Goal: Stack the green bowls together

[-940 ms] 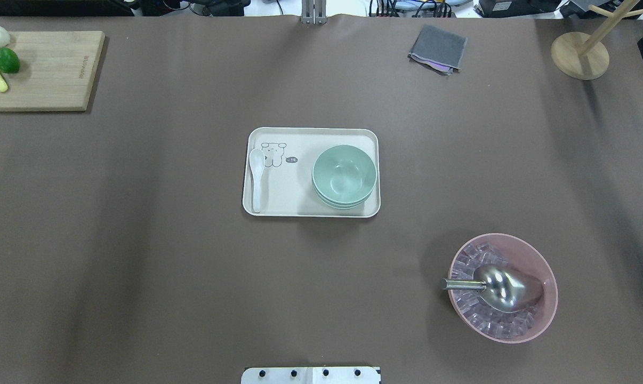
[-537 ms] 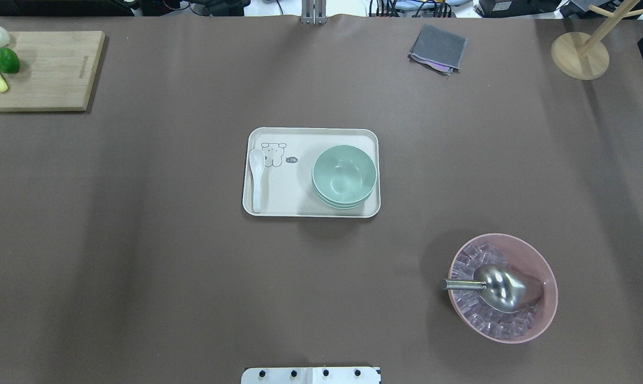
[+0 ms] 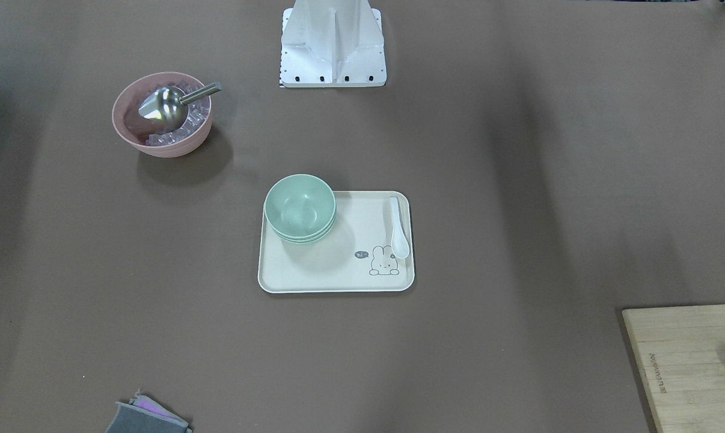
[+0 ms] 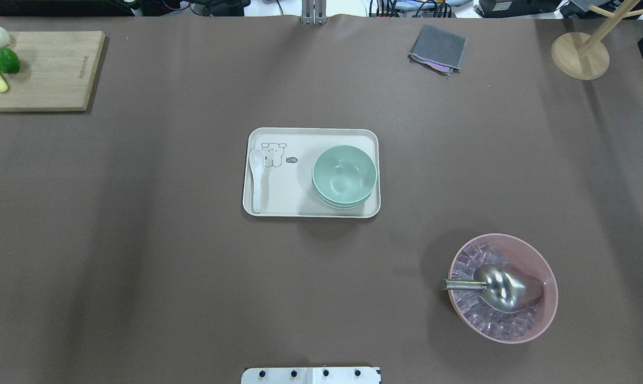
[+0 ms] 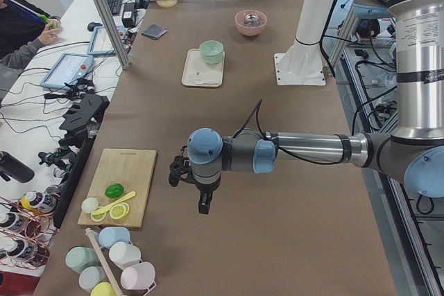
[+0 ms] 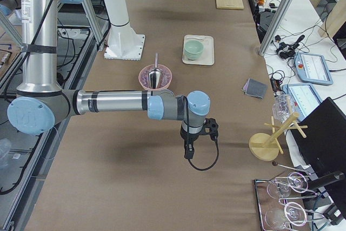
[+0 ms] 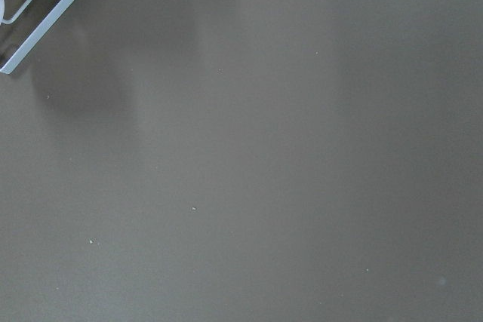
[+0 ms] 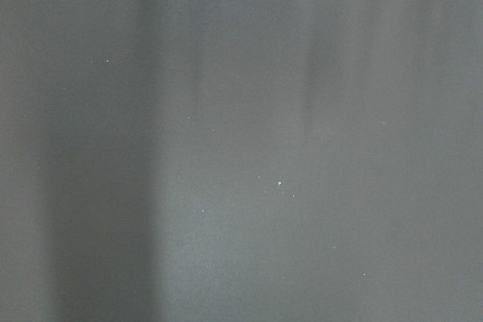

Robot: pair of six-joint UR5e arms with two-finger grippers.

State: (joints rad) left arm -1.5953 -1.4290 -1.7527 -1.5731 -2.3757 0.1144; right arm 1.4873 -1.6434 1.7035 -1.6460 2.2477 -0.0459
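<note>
Front: green bowls point(image 3: 300, 207) sitting nested in one stack on the robot-right half of the tray point(image 3: 314, 276); no arm showing.
Overhead: same, nothing reaching in.
Left-end cam: left gripper point(image 5: 202, 206) hanging well apart from the stack, by the cutting board point(image 5: 121, 185); can't tell finger state.
Right-end cam: right gripper point(image 6: 187, 152) also hanging well apart; can't tell.
Wrist cams: showing mostly table cover point(image 8: 241, 141), no bowls.
Neither arm is looking clearly nearer.

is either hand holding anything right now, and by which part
Nothing is held. The left hand and right hand hang over bare table; the green bowls sit stacked on the tray.
</note>
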